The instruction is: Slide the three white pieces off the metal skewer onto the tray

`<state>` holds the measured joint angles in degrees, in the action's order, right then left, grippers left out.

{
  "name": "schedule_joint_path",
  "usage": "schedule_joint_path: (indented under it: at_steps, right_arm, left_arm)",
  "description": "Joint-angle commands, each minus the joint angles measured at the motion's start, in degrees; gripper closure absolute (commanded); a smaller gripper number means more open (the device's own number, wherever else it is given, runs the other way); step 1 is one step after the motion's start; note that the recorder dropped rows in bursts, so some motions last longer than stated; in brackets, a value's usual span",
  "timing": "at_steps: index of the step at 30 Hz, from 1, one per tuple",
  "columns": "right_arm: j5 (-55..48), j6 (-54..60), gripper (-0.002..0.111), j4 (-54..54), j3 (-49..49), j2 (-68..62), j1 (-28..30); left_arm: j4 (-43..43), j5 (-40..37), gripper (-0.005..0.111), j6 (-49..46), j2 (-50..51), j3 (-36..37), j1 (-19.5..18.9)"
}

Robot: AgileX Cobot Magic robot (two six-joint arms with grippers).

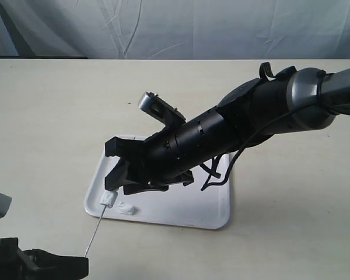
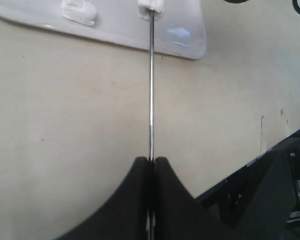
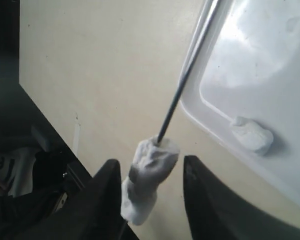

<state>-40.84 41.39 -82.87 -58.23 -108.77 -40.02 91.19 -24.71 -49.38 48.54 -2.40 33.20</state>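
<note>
The thin metal skewer (image 1: pixel 95 232) runs from my left gripper (image 1: pixel 81 263) up over the front left corner of the white tray (image 1: pixel 181 210). My left gripper (image 2: pixel 151 161) is shut on the skewer (image 2: pixel 151 90). White pieces (image 3: pixel 149 172) sit clumped partway along the skewer, seemingly two, between the fingers of my open right gripper (image 3: pixel 150 161). The clump (image 1: pixel 107 199) hangs over the tray's rim. One white piece (image 1: pixel 126 208) lies loose on the tray, also in the wrist views (image 2: pixel 79 11) (image 3: pixel 252 135).
The right arm (image 1: pixel 233 122) reaches across from the right and covers much of the tray, with a black cable (image 1: pixel 219 175) hanging over it. The beige table (image 1: pixel 46 116) spreads around; its front edge (image 2: pixel 250 162) is close to my left gripper.
</note>
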Motion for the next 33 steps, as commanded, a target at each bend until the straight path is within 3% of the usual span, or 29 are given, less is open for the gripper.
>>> schedule_joint_path:
  at_steps: [1,27,33]
  right_arm:
    - [0.28,0.34,0.083,-0.15,-0.21,-0.09,-0.08]
    - [1.04,1.43,0.086,0.09,-0.21,-0.09,-0.08]
    - [5.25,1.58,0.086,-0.02,-0.33,-0.09,0.05]
  left_arm:
    - [0.74,-0.34,0.107,-0.68,-0.19,-0.41,0.03]
    - [0.19,-2.31,0.107,-2.03,-0.19,-0.41,0.03]
    - [0.06,-6.43,0.107,-2.12,-0.19,-0.41,0.03]
